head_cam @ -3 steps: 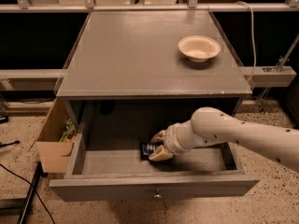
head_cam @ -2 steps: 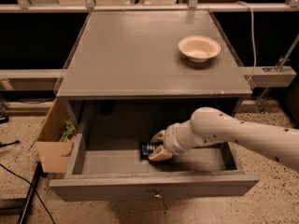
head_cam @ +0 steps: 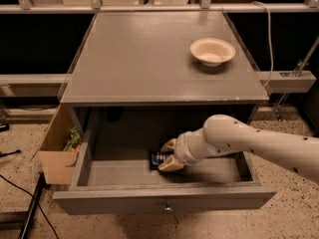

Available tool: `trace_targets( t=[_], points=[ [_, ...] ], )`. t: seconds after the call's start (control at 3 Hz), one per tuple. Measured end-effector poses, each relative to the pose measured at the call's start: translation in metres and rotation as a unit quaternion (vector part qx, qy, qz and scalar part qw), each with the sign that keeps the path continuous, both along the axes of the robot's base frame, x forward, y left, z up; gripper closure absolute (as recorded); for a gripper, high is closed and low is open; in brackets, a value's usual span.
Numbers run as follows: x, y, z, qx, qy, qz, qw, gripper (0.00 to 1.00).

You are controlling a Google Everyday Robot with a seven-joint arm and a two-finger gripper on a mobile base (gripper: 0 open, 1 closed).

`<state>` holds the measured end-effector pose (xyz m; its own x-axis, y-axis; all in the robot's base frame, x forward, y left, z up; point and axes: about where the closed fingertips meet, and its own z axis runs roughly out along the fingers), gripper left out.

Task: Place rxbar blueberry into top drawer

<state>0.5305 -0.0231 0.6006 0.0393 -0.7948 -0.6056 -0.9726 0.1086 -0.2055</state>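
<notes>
A flat grey wooden cabinet top (head_cam: 144,59) is carrying a round cream bowl (head_cam: 212,51) near its right back corner. Below, the top drawer (head_cam: 164,198), wide and shallow with a small round knob (head_cam: 168,209), is standing pulled out. The smooth white arm (head_cam: 259,143) is reaching in from the right, and its gripper (head_cam: 162,158) is releasing the rxbar blueberry (head_cam: 154,159), a dark navy bar sitting low near the middle of the drawer floor. The drawer's left half is lying bare. An open cardboard box (head_cam: 57,158) is sitting just beside the drawer's left wall
</notes>
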Motion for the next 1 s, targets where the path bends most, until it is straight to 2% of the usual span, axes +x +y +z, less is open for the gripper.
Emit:
trace_targets(
  t=[0.33,0.67,1.0],
  points=[
    [0.0007,0.0016,0.0039,-0.005,0.003,-0.004,1.0,0.09],
    [0.0006,0.003,0.0087,-0.008,0.008,-0.009,0.9999,0.0],
    [0.0006,0.003,0.0087,-0.008,0.008,-0.009,0.9999,0.0]
  ],
)
